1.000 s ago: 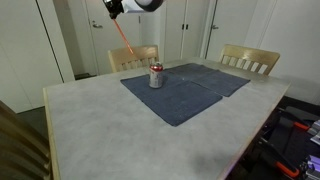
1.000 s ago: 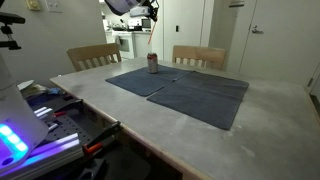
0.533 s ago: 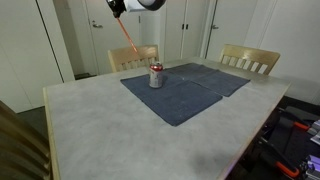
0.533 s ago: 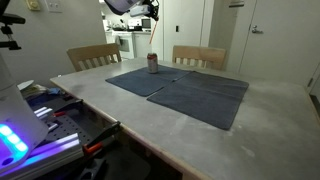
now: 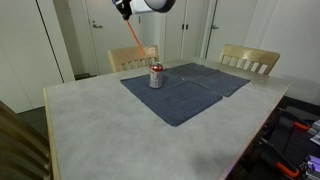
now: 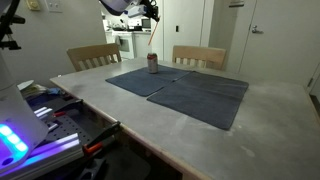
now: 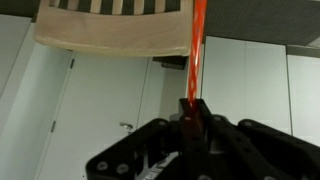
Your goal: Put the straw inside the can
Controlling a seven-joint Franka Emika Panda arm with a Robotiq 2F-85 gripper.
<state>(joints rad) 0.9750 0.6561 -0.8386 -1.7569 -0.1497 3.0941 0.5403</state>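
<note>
High above the table's far side, my gripper (image 5: 125, 9) is shut on the upper end of the thin red-orange straw (image 5: 134, 35), which slants down from it. The silver can (image 5: 156, 76) with red markings stands upright on a blue cloth (image 5: 190, 92), below the straw's lower end and a little to its right. In an exterior view the straw (image 6: 152, 38) hangs almost straight over the can (image 6: 152, 63), its tip just above the can's top. In the wrist view the straw (image 7: 196, 50) runs out from between the black fingers of my gripper (image 7: 192, 105).
The cloth lies on a grey table (image 5: 100, 130). Two wooden chairs (image 5: 133, 57) (image 5: 250, 59) stand at the far edge. White doors and walls are behind. A chair back (image 7: 110, 30) fills the top of the wrist view.
My gripper has moved a little to the right in an exterior view, carrying the straw closer to the line above the can. The can has not moved.
</note>
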